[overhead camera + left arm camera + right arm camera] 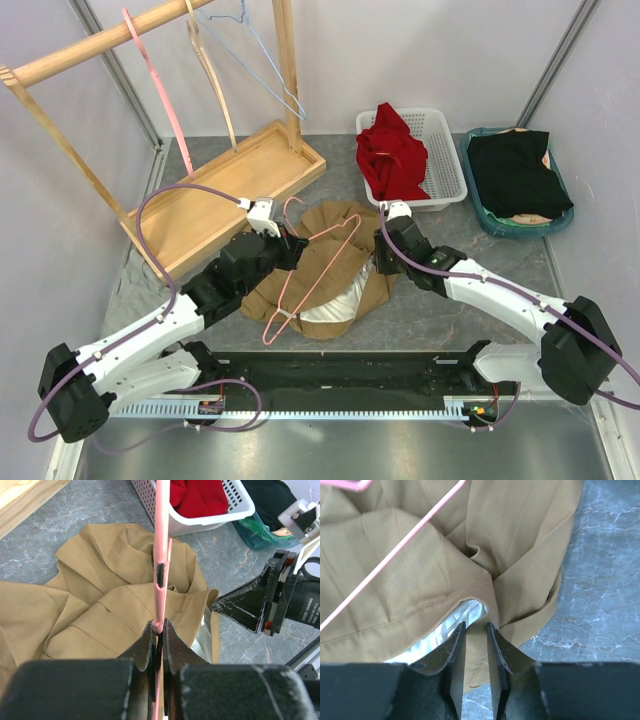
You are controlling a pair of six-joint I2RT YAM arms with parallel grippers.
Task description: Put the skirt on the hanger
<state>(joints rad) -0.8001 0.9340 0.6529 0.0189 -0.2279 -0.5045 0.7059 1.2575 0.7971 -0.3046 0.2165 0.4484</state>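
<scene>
White basket point(446, 168), red garment point(390, 152) inside

Tan skirt point(110, 580) lies crumpled in a heap on the grey table point(605, 580), white lining showing at its near edge, the right gripper point(475, 630) part open at its edge. A pink wire hanger point(161, 555) slants across it, clamped in the left gripper point(157, 627).

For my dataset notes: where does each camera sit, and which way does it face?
Top external: above and behind, facing down at the table; left arm and right arm show.
Left wrist: on the left arm, looking along its fingers, shut on the pink hanger.
Right wrist: looking down; its fingers are part open over the skirt.
All share skirt and pink hanger.
</scene>
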